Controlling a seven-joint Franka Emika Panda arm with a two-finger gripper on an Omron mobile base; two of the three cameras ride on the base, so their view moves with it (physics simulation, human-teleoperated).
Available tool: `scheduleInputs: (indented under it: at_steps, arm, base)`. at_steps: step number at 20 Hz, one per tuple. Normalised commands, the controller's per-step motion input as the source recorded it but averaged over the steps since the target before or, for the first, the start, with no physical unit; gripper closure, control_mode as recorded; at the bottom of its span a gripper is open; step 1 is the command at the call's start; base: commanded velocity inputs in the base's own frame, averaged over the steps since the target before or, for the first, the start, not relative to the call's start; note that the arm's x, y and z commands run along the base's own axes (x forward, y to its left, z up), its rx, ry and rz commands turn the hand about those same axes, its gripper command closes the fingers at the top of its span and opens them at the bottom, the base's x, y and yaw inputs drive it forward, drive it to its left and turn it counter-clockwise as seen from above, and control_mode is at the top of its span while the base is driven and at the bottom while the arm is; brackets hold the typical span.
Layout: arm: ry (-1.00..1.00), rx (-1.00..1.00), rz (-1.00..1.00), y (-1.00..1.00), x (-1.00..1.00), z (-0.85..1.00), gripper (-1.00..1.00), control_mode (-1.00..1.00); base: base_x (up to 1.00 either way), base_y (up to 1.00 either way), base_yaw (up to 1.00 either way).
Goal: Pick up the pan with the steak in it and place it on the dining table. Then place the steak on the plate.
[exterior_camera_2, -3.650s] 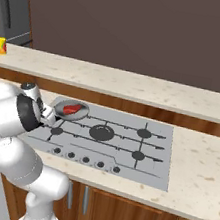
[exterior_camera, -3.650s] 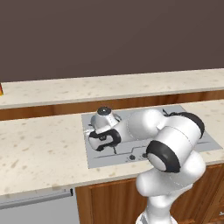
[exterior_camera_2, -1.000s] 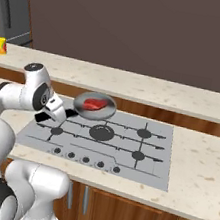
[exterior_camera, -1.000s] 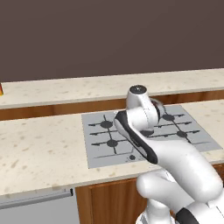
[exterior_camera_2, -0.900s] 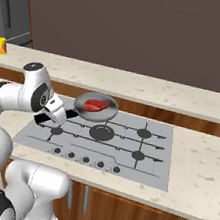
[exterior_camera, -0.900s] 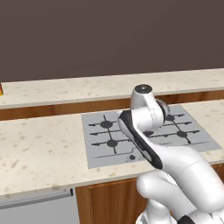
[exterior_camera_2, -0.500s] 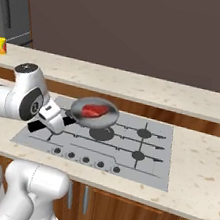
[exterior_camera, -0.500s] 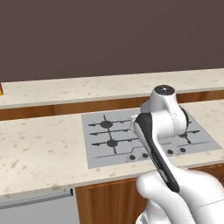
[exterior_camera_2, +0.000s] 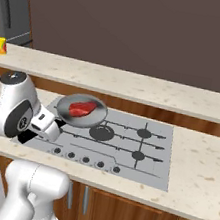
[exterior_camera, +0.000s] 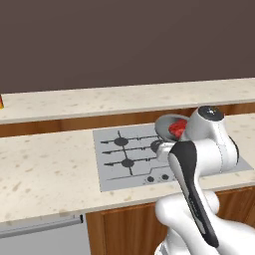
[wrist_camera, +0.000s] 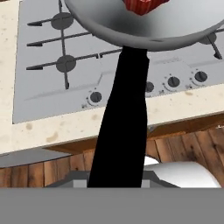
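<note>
The pan (exterior_camera_2: 81, 112) is carried level above the stovetop (exterior_camera_2: 127, 140), off the worktop (exterior_camera_2: 198, 167), w/ its black handle (wrist_camera: 122, 127) clamped in the hand (exterior_camera_2: 46, 122). It's judged stiff metal, front-heavy when gripped that far out, so tilt is to be avoided. The steak (exterior_camera_2: 82, 108) is judged soft, slick, free to slide. Count: 1 pan, 1 steak, 5 burners seen.

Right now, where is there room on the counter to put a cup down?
The widest bare patch is the beige counter left of the grey stovetop. There is more bare counter right of the stovetop, and along the long raised ledge behind it. It is crowded over the stovetop itself, where the pan with the steak hangs.
</note>
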Motion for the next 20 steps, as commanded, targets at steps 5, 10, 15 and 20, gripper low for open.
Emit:
scheduleInputs:
  at_steps: [5, 10, 15, 20]
  arm:
    - [0.00, 0.00, 0.00, 0.00, -0.04, -0.01, 1.00, -1.00]
    - [0.00, 0.00, 0.00, 0.00, 0.00, 0.00, 1.00, 1.00]
    - [0.00, 0.00, 0.00, 0.00, 0.00, 0.00, 1.00, 1.00]
    - [0.00, 0.00, 0.00, 0.00, 0.00, 0.00, 1.00, 1.00]
  base:
    - [0.00, 0.00, 0.00]
    - [-0.87, -0.06, 0.02]
    - [-0.99, -0.04, 0.05]
    - [-0.60, 0.65, 0.06]
